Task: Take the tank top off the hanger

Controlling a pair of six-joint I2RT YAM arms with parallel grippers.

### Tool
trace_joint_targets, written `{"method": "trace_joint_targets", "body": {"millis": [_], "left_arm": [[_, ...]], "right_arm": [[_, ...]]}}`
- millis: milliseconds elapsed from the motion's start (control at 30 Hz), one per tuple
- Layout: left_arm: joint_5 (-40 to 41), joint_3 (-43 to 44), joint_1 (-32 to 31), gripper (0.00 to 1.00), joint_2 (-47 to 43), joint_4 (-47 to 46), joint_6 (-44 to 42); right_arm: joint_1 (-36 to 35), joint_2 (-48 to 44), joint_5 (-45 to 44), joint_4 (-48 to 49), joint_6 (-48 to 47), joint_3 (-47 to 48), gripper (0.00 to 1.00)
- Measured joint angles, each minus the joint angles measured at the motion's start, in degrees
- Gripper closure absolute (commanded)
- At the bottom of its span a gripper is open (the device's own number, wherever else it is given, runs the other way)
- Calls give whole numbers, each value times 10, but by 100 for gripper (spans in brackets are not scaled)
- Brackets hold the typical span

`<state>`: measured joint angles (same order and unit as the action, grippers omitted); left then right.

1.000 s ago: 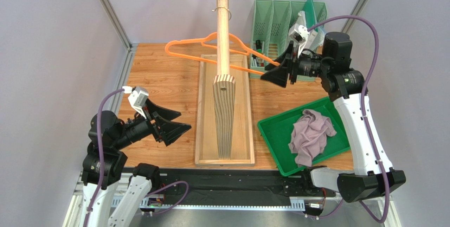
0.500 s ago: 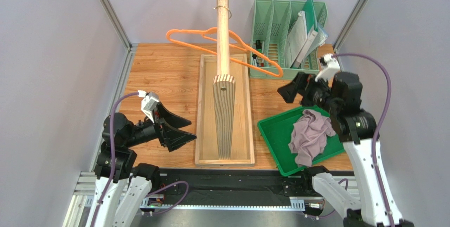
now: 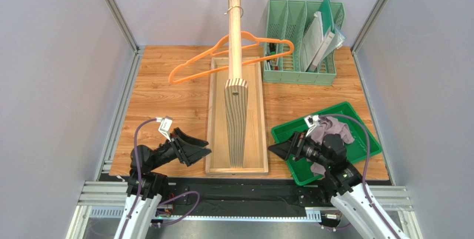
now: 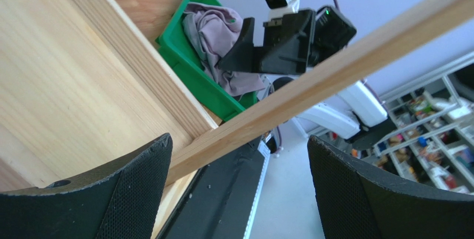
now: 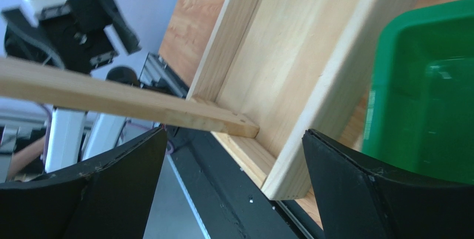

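Retreating arms noted. Wooden hanging rack (image 3: 235, 100) stands unmoved beside the green tray (image 4: 192, 78). Orange hanger (image 3: 192, 63) hangs bare on the pole and has swung round. Tank top (image 3: 339, 129) lies crumpled in the tray. Right gripper (image 3: 279, 150) and left gripper (image 3: 197, 149) are pulled back (both spread wide, empty). Task looks finished. No legible writing.

No legible text, numbers or brand marks in any view. A pale strip (image 5: 369, 114) on the green tray (image 5: 409, 45) wall, beyond the right gripper (image 5: 233, 133) jaws, is too blurred to read.
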<state>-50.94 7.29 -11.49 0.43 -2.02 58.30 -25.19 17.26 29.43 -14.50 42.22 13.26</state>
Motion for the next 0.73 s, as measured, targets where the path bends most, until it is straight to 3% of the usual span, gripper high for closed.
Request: {"method": "trace_joint_targets", "body": {"millis": [167, 300, 567, 733], "left_arm": [[15, -44, -4, 6, 0, -56, 46], [19, -45, -5, 6, 0, -100, 62], [19, -45, -5, 7, 0, -96, 53], [20, -45, -5, 7, 0, -89, 46]], "right_arm": [[-165, 14, -96, 140, 31, -87, 0], [-267, -12, -238, 156, 44, -109, 0], [-301, -169, -476, 47, 87, -108, 0], [-302, -167, -506, 43, 101, -106, 0]]}}
